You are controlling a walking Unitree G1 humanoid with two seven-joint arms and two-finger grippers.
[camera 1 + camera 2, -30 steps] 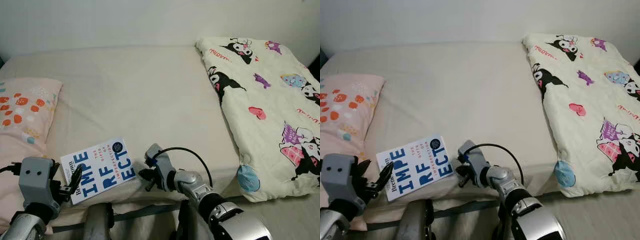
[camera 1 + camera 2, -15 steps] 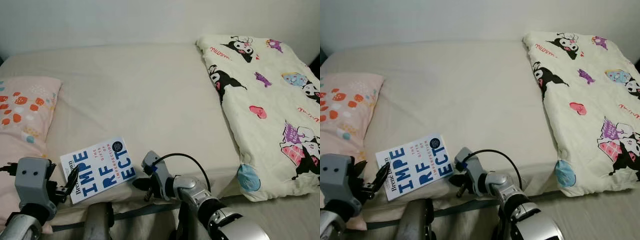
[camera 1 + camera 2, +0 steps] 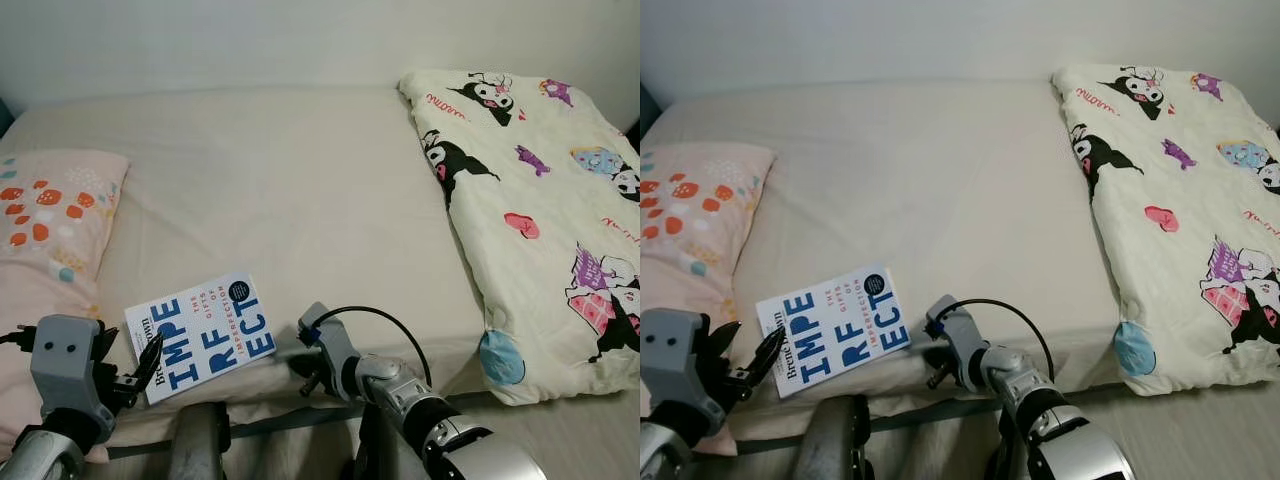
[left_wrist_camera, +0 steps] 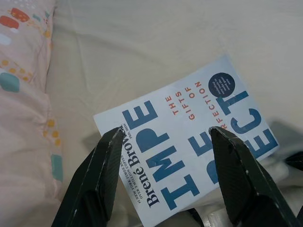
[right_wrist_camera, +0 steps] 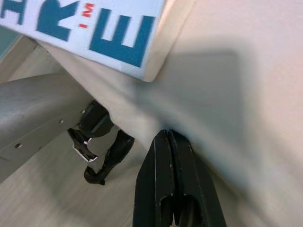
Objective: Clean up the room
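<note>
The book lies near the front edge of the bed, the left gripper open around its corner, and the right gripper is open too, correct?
Not quite: the right gripper is shut, fingers pressed together in the right wrist view. The book is as stated, but the open left gripper is above it, not around its corner.

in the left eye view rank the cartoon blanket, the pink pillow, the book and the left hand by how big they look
1. cartoon blanket, clearly largest.
2. pink pillow, partly cut off by the frame.
3. book.
4. left hand, smallest, though it sits nearest the camera, so it looks bigger than it is.
</note>
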